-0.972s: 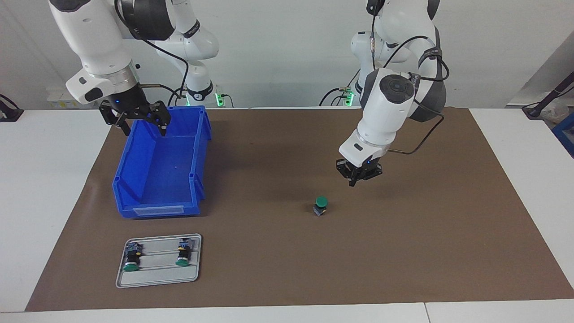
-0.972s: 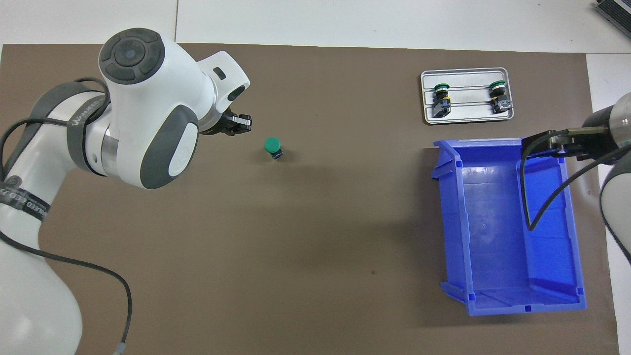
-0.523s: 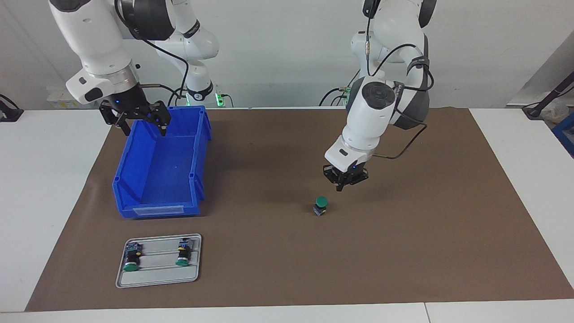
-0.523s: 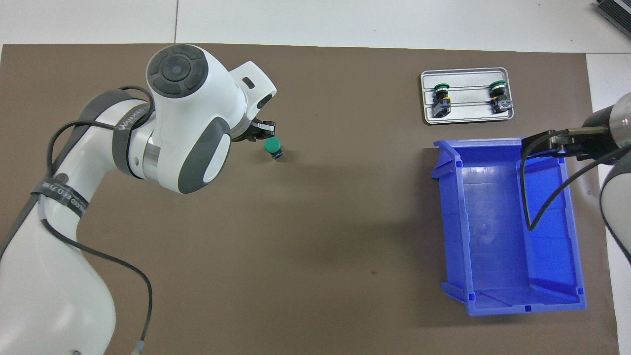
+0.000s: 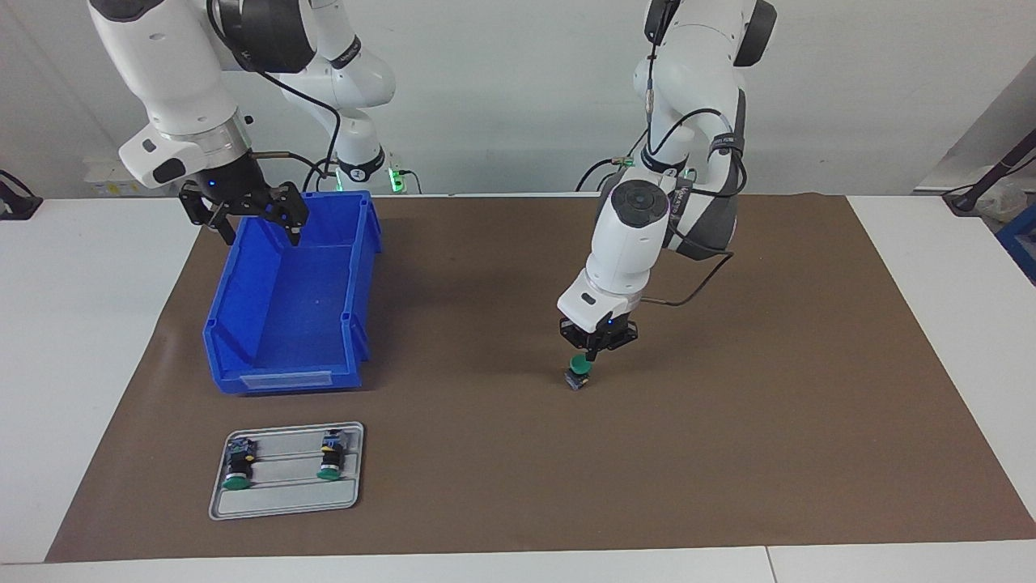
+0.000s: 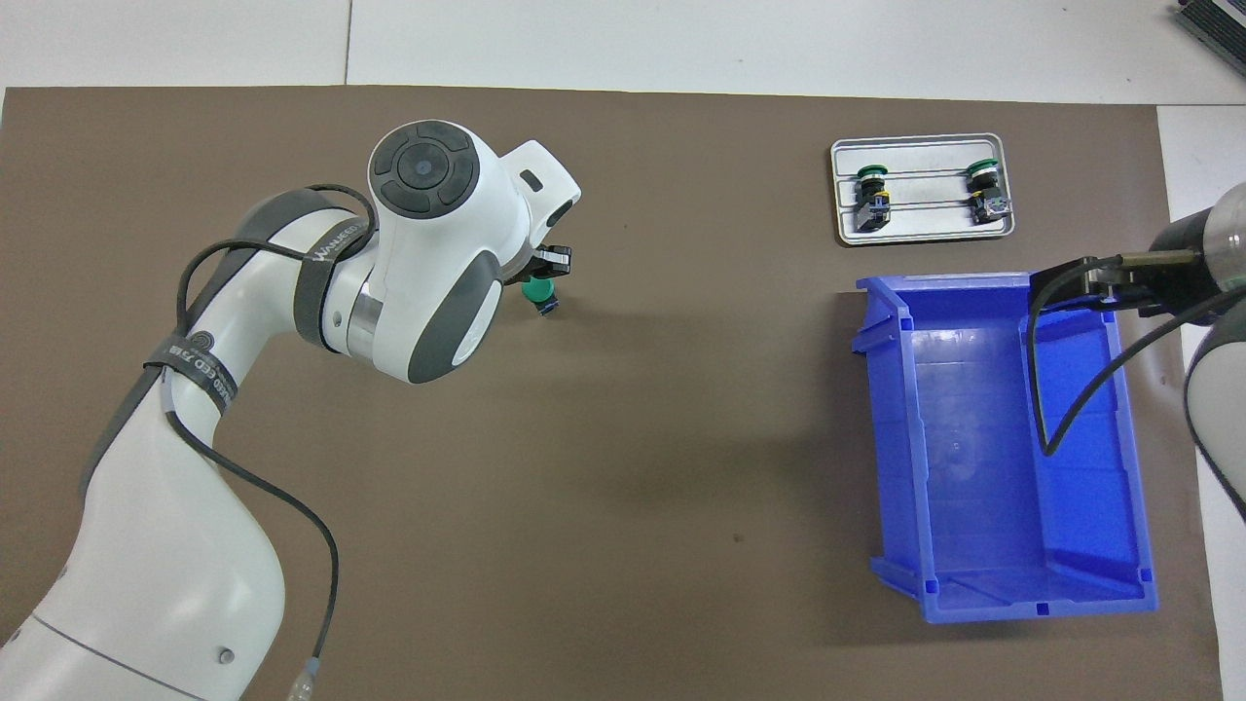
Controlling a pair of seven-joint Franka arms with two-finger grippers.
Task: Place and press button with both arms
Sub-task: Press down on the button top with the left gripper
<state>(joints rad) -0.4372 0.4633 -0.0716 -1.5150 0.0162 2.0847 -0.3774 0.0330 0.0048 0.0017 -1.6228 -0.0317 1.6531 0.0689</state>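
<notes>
We have the small push-button with its round green cap and black body (image 5: 578,371) standing upright, cap up, on the brown mat near the table's middle. Our left gripper (image 5: 596,350), fingertips clenched together on nothing, hangs directly over the cap, so the press looks like a straight descent. Our right gripper (image 5: 257,227), spread wide and empty, waits over the blue plastic bin (image 5: 243,344).

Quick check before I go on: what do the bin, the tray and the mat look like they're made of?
Bin: looks like moulded plastic, uniformly blue, slightly glossy, with ribbed walls.
Tray: pale grey with a rounded raised rim and ridges; dull sheen suggests metal, but grey plastic is possible.
Mat: brown, matte, lies flat with faint ripples near its edge; likely rubber, felt or vinyl sheet, can't tell which.
</notes>
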